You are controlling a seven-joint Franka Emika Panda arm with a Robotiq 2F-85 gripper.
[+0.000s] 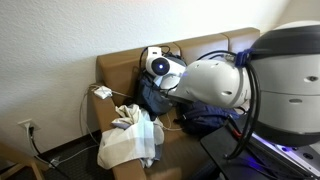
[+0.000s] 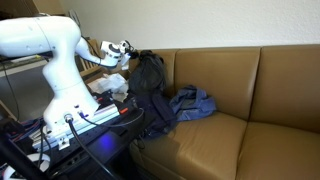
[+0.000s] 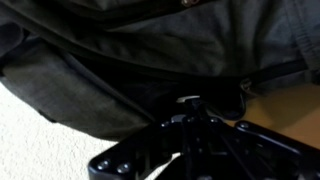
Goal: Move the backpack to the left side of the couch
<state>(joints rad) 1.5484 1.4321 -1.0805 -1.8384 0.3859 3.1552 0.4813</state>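
1. Backpack [image 2: 150, 88] stands upright at the end edge of the worktop [image 2: 215, 145] — a couch seat — nearest the robot.
2. Pincer [image 2: 126, 50] clamped on its top.
3. Blue cloth [image 2: 192, 103] lies just beside it.
4. White cloth [image 1: 128, 142] heaped near the same edge.

Count: one couch [image 2: 225, 75], one backpack [image 2: 150, 85], one blue garment [image 2: 192, 103], one white cloth bundle [image 1: 122, 145], one robot arm [image 2: 45, 40], one wall outlet [image 1: 27, 127].

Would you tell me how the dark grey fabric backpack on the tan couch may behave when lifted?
The dark grey fabric backpack probably sags: its cloth folds softly. Its straps may trail and snag. Standing upright on the tan couch, it might slump if pushed.
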